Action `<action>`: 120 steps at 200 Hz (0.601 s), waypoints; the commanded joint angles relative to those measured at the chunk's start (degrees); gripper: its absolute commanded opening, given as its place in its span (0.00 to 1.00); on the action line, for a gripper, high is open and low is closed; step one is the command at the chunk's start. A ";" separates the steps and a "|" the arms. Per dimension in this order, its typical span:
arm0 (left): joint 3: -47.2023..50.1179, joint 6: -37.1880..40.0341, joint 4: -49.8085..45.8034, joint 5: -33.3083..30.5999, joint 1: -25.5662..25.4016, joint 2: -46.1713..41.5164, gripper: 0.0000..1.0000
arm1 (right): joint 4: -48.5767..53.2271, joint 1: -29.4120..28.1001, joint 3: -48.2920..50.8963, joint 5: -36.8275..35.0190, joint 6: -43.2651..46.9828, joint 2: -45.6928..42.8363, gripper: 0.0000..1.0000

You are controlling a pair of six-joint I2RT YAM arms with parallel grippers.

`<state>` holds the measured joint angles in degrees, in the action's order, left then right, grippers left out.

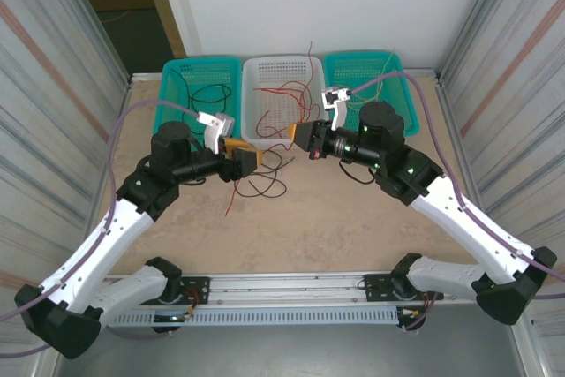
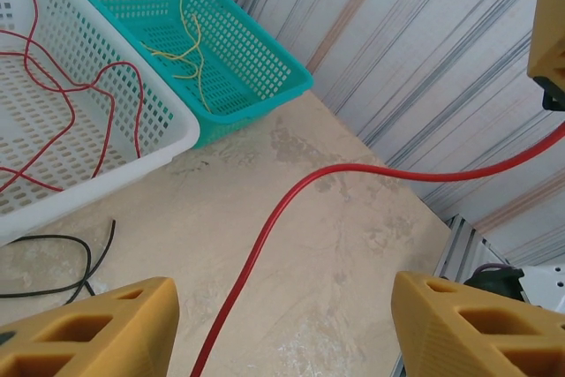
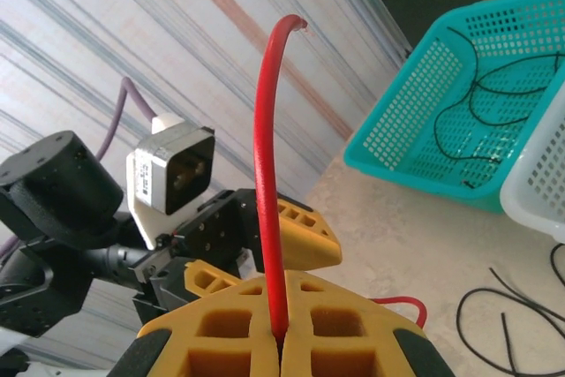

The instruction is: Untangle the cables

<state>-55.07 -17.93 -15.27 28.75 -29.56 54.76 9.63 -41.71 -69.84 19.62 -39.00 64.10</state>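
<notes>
1. The right end effector is clamped tight on a red cable, and the cable's free end arches up above the fingers.
2. The left end effector stands open with nothing in it. That red cable passes between its jaws, well above the desk, touching neither finger.
3. A loose tangle of black cables lies on the desk between the two arms, just in front of the white basket.
4. Risk: if the left jaws meet off-centre, the thin, springy cable may slide past the fingertips and the grip will miss.
5. Risk: the red strand may be looped through the tangle. Drawing the arms apart could then tighten the knot or drag the whole bundle along.
6. Risk: the two end effectors are near each other, so a careless approach could knock them together.
</notes>
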 commanded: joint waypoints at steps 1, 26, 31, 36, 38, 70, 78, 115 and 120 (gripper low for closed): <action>-0.66 0.71 0.75 1.56 0.03 -0.36 0.65 | -2.79 1.10 -2.05 3.38 -2.16 0.92 0.00; -0.22 0.49 1.16 1.56 0.03 0.24 0.63 | -4.55 2.17 -1.95 5.50 -3.58 1.65 0.00; -0.21 0.65 1.05 1.41 0.03 0.46 0.62 | -4.84 2.28 -1.92 5.77 -3.79 1.73 0.00; -0.17 0.70 0.95 1.32 0.03 0.72 0.62 | -5.09 2.36 -1.88 5.94 -3.99 1.74 0.00; -0.14 0.77 0.88 1.31 0.03 0.81 0.62 | -5.20 2.41 -1.83 6.02 -4.05 1.74 0.00; 0.21 1.15 -0.11 -0.65 0.03 2.26 0.60 | -6.20 2.84 -1.53 7.09 -4.89 1.63 0.00; 0.60 1.28 -0.05 -1.01 0.03 2.52 0.59 | -6.33 2.94 -1.44 7.23 -5.07 1.48 0.00; 1.98 0.12 1.24 -0.85 -0.05 4.15 0.53 | -7.41 3.56 -0.91 7.90 -5.98 0.86 0.00; 1.98 -0.18 1.44 -0.65 -0.06 4.22 0.50 | -7.43 3.78 -0.76 7.83 -6.15 0.71 0.00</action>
<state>-54.04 -17.96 -15.16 28.03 -29.56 58.24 4.71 -38.83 -69.89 25.82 -43.35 65.98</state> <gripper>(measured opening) 0.544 0.064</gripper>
